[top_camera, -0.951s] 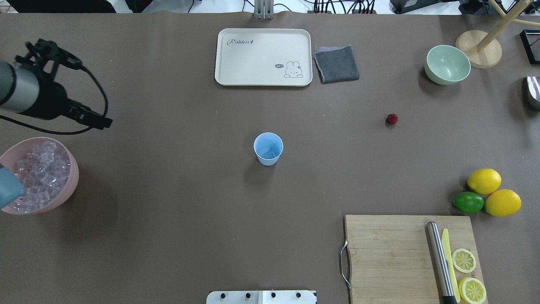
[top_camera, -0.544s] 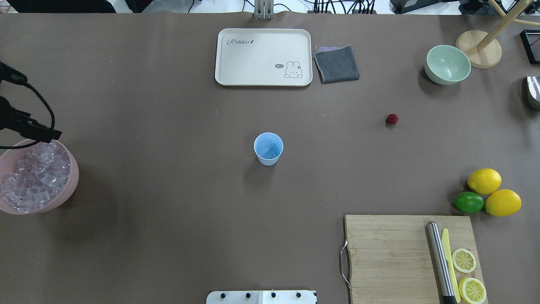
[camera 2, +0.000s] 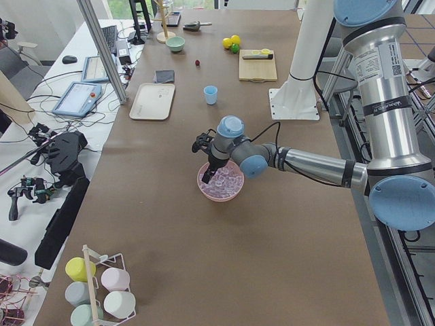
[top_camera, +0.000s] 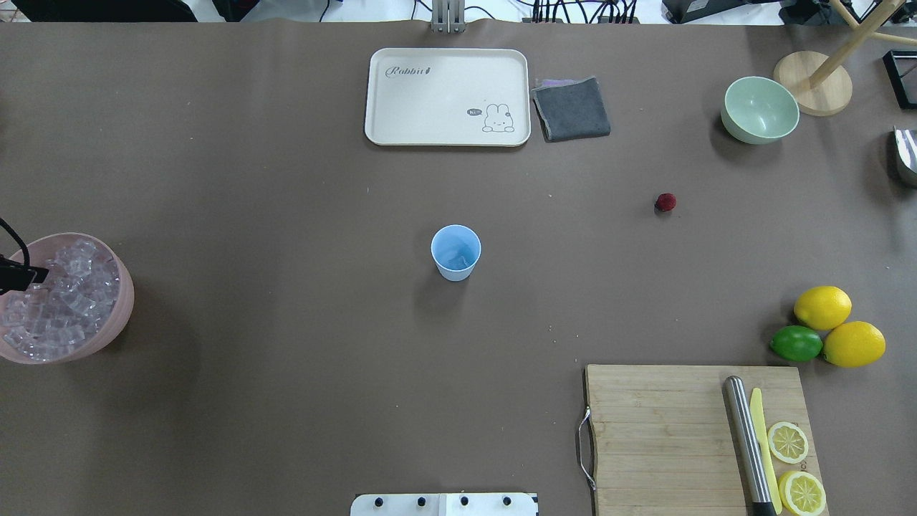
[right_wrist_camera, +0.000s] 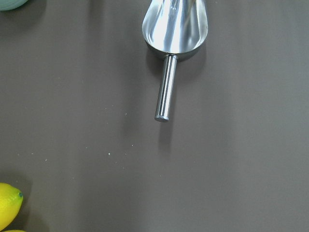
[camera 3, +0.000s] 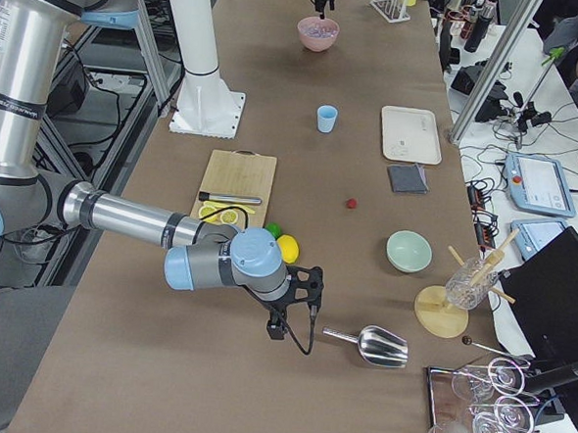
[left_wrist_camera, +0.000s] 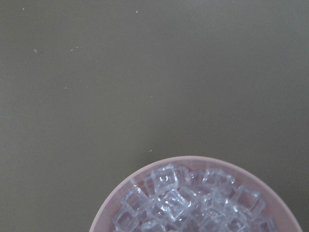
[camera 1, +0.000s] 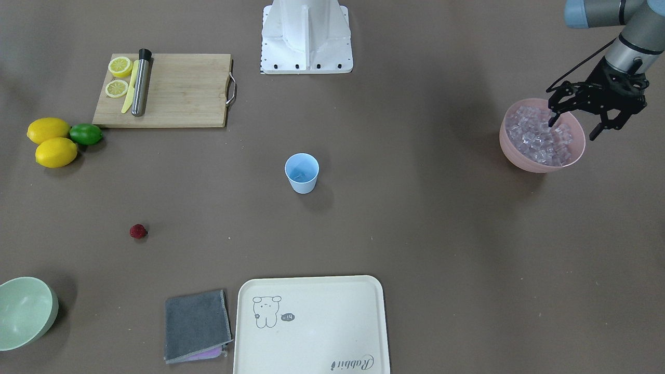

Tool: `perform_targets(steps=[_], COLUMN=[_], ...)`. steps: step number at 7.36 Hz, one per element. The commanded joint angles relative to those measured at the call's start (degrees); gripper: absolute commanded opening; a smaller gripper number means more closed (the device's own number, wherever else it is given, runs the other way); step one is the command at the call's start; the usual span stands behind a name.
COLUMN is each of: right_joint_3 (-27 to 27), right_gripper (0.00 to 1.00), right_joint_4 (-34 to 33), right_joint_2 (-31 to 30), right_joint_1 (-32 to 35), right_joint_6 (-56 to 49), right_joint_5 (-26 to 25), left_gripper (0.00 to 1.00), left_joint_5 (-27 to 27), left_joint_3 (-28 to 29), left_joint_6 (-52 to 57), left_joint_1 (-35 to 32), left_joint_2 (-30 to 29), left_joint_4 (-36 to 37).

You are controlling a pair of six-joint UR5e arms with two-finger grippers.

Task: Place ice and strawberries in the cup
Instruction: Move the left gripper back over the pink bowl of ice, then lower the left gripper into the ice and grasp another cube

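Note:
The light-blue cup (top_camera: 455, 252) (camera 1: 301, 174) stands upright mid-table. The ice (camera 1: 540, 135) (left_wrist_camera: 193, 203) fills a pink bowl (top_camera: 123, 308) (camera 1: 519, 156) at the table's left end. My left gripper (camera 1: 574, 127) hovers open just over the bowl's outer side, one finger above the cubes, holding nothing; only a fingertip (top_camera: 21, 276) shows in the overhead view. The strawberry (top_camera: 665, 202) (camera 1: 137, 231) lies alone on the right half. My right gripper (camera 3: 288, 319) shows only in the exterior right view, near the table's right end, and it is open.
A metal scoop (right_wrist_camera: 174, 29) (camera 3: 369, 344) lies beside the right gripper. A cutting board (top_camera: 666, 430) with a knife and lemon slices, lemons (top_camera: 822, 307) and a lime sit front right. A tray (top_camera: 448, 97), grey cloth (top_camera: 572, 107) and green bowl (top_camera: 759, 109) line the far side.
The left arm has swung left and toward the robot, leaving most of the overhead view; its gripper now sits over the ice bowl. Cup and strawberry have not moved.

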Motion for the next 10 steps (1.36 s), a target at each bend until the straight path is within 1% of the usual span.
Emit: perform_targets(steps=[1, 3, 4, 5, 6, 7, 9, 10], right_joint_3=[0.06, 0.06, 0.06, 0.06, 0.06, 0.06, 0.06, 0.06], right_gripper=[1.0, 1.0, 1.0, 1.0, 1.0, 1.0, 1.0, 1.0], right_joint_4=[0.06, 0.06, 0.06, 0.15, 0.06, 0.06, 0.06, 0.06], right_joint_2=[0.05, 0.05, 0.05, 0.05, 0.14, 0.14, 0.14, 0.14], right_joint_1=[0.0, 0.0, 0.0, 0.0, 0.0, 0.0, 0.0, 0.0], right_joint_6=[-0.23, -0.23, -0.23, -0.23, -0.23, -0.23, -0.15, -0.15], right_joint_5=[0.03, -0.06, -0.06, -0.06, -0.06, -0.15, -0.15, -0.15], left_gripper=[0.93, 0.92, 0.89, 0.89, 0.89, 0.89, 0.8, 0.73], left_joint_5=[-0.24, -0.33, -0.42, -0.33, -0.33, -0.42, -0.51, -0.51], left_joint_3=[3.1, 4.33, 4.86, 5.39, 6.52, 6.45, 6.54, 6.54], left_joint_6=[-8.35, -10.76, -10.59, -10.67, -10.67, -10.76, -10.68, -10.67], left_joint_1=[3.62, 5.22, 5.32, 6.88, 7.51, 7.78, 7.78, 7.87], left_joint_2=[0.12, 0.12, 0.29, 0.38, 0.47, 0.56, 0.47, 0.47], left_joint_4=[-7.75, -10.66, -10.94, -12.33, -14.09, -14.54, -14.54, -14.46])
